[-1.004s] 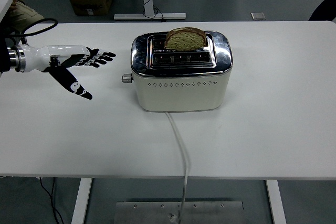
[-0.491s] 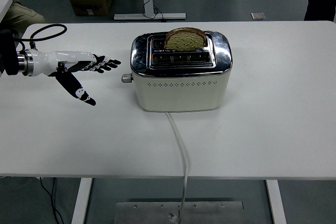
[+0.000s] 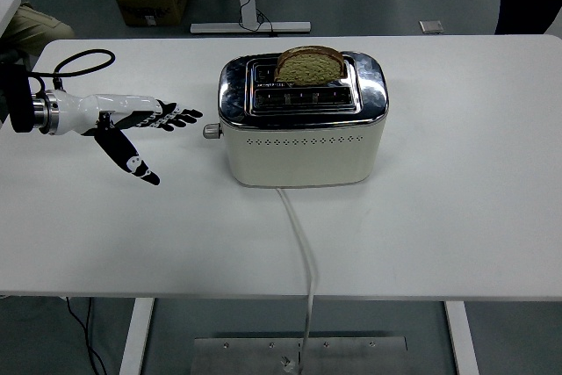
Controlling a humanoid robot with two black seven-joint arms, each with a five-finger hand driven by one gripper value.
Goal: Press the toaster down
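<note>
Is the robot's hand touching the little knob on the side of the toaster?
Apart. The head view shows bare white table between the left hand's fingertips and the toaster's lever knob.

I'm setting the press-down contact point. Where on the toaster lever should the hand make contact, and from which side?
Take the small round lever sticking out of the toaster at its left end. Come from the left, above the knob: the open left hand already lies that side, and the lever travels downward.
</note>
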